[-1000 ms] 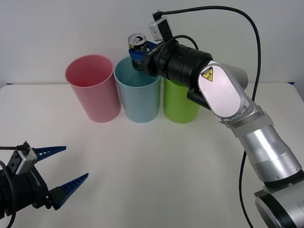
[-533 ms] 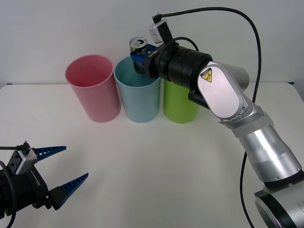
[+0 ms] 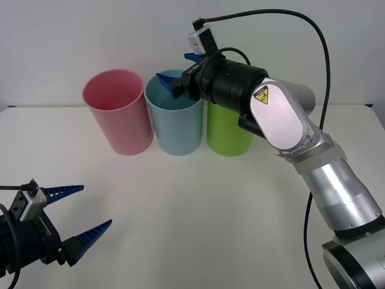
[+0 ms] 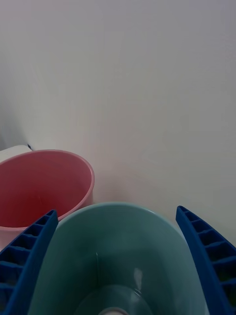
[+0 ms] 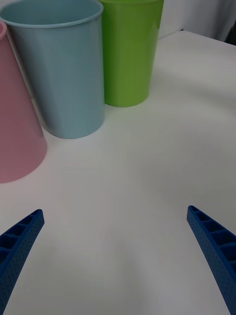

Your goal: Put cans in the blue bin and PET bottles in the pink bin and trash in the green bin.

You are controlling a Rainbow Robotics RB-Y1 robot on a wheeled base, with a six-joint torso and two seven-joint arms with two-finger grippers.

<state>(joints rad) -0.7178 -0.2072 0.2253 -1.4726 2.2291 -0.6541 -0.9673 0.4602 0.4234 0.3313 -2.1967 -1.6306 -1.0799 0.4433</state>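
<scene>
Now the right gripper hovers above the blue bin near the top centre of the front view, its blue ribbed fingers spread wide with nothing between them. Through the right wrist view, the two fingers frame the bin's open mouth, and a small pale round shape at the bin's floor, at the lower edge of that frame, may be the can, though too little of it shows to be sure.

Three bins stand in a row on the white table in the upper middle of the front view: the pink bin at the left, the blue bin in the centre, and the green bin to the right, partly behind the right arm. Neighbouring bins stand just beside each other.

At the lower left corner of the front view, the left gripper is held still above the table, fingers spread apart and holding nothing, well apart from the bins.
</scene>
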